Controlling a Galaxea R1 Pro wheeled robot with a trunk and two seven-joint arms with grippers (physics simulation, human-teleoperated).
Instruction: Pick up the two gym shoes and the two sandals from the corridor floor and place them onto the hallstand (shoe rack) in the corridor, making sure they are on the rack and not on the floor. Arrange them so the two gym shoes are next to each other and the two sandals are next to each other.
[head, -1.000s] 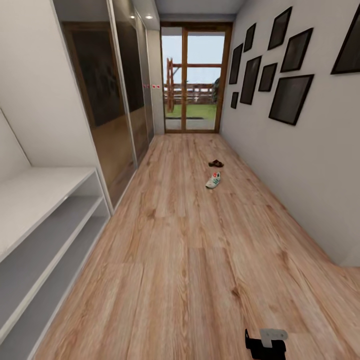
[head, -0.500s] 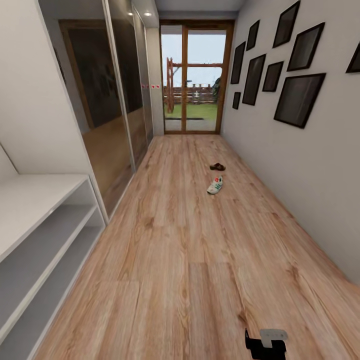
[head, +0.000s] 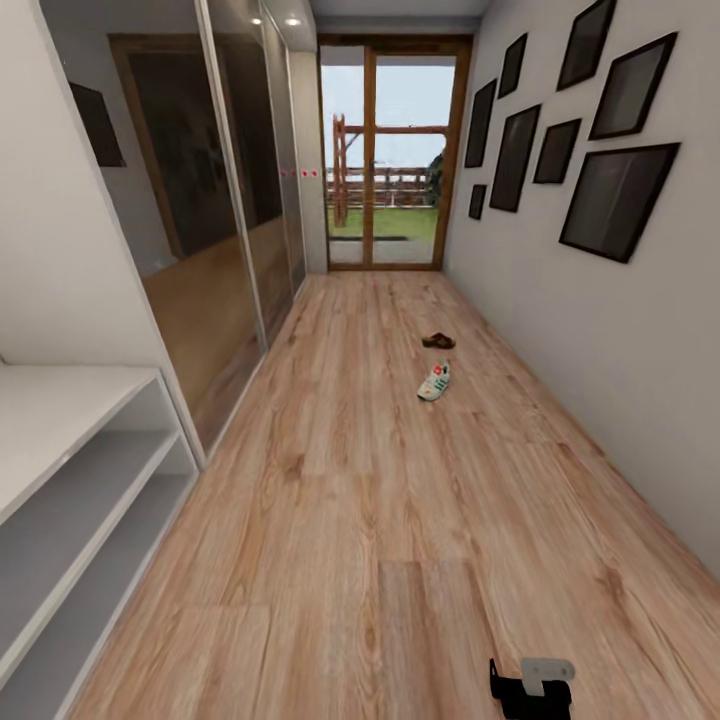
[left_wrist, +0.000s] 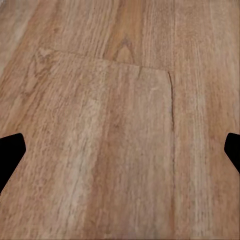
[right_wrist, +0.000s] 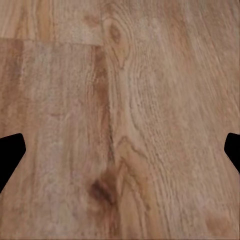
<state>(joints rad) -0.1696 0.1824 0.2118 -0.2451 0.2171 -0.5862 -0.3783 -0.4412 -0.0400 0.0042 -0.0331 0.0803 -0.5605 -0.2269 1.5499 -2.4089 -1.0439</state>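
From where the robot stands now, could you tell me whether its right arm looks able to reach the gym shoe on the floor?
Probably not: the gym shoe lies far down the corridor floor, while the right gripper hangs open over bare planks near the robot.

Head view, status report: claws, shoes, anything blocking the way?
Both claws open, empty, over floor. One gym shoe and one sandal far ahead on planks. Hallstand at left. Path clear.

Left hand (left_wrist: 120, 150) spread wide, black fingertips (left_wrist: 11, 152) apart, above corridor floor (left_wrist: 115, 100)
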